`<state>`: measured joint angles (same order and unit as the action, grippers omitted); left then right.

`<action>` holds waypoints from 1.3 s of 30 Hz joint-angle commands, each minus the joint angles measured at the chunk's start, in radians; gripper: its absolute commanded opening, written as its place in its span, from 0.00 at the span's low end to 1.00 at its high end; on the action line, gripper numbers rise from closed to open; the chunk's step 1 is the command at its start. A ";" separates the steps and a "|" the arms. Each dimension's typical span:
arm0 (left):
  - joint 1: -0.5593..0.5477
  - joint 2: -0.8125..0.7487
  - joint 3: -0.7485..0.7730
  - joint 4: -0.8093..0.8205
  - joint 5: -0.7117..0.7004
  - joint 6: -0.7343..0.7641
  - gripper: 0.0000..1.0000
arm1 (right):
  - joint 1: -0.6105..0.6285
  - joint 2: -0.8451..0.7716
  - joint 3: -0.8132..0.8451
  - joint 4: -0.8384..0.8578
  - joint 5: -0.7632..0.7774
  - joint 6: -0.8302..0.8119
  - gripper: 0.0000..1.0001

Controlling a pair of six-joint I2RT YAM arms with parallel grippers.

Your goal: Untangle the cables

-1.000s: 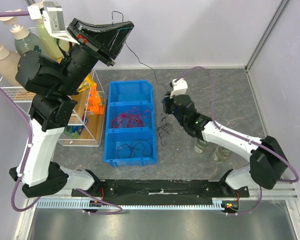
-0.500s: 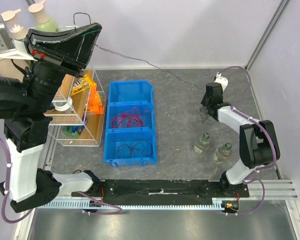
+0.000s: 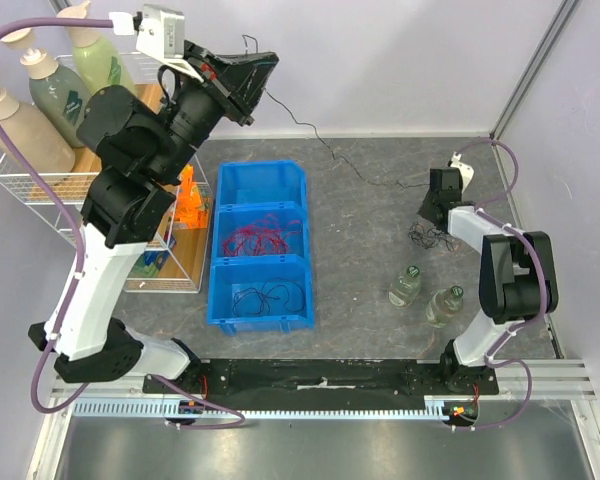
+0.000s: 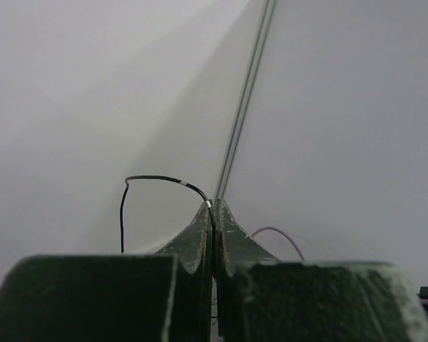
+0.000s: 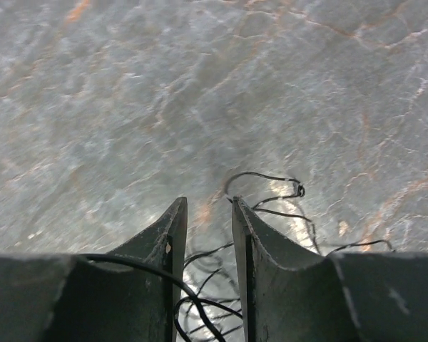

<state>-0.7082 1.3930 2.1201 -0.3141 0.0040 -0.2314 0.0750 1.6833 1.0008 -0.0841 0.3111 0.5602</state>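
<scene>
One black cable (image 3: 325, 148) runs slack through the air from my raised left gripper (image 3: 263, 66) down to the table's right side. In the left wrist view that gripper (image 4: 213, 208) is shut on this black cable (image 4: 153, 178), whose end curls out to the left. My right gripper (image 3: 431, 212) hovers low over a small tangle of black cables (image 3: 428, 237) on the table. The right wrist view shows the right gripper (image 5: 209, 204) open, with black cables (image 5: 271, 187) lying under and beyond the gap. One strand crosses the left finger (image 5: 167, 235).
A blue bin (image 3: 261, 180) has three compartments: red cables (image 3: 260, 236) in the middle, black cables (image 3: 270, 295) in the near one. Two small bottles (image 3: 405, 285) (image 3: 446, 303) stand near the right arm. A wire rack (image 3: 165, 262) with bottles and orange items stands at the left.
My left arm has swung right and back, still holding the black cable. The right gripper has moved well to the right and down, and the black tangle that hung from it now lies on the table.
</scene>
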 commanded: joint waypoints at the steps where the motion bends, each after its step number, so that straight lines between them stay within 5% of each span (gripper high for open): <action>1: 0.003 -0.091 0.063 0.026 -0.081 0.101 0.02 | -0.038 0.053 0.045 -0.006 0.019 0.001 0.39; 12: 0.003 -0.083 0.080 0.014 -0.119 0.162 0.02 | -0.106 -0.028 0.056 -0.005 -0.107 -0.022 0.14; 19: 0.004 0.023 0.077 -0.013 -0.096 0.159 0.02 | -0.044 -0.198 0.111 -0.060 -0.164 -0.060 0.12; 23: 0.012 0.047 0.087 -0.026 -0.102 0.155 0.02 | -0.041 -0.232 0.163 -0.115 -0.115 -0.069 0.20; 28: 0.016 -0.011 0.083 -0.014 -0.160 0.196 0.02 | -0.108 -0.192 0.170 -0.120 -0.104 -0.026 0.62; 39: 0.016 -0.028 0.002 0.042 -0.162 0.257 0.02 | -0.117 -0.165 0.156 0.015 -0.443 -0.032 0.64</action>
<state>-0.6960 1.3266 2.1639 -0.3271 -0.1555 -0.0330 -0.0864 1.5524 1.1435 -0.1627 0.0124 0.5293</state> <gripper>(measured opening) 0.026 0.648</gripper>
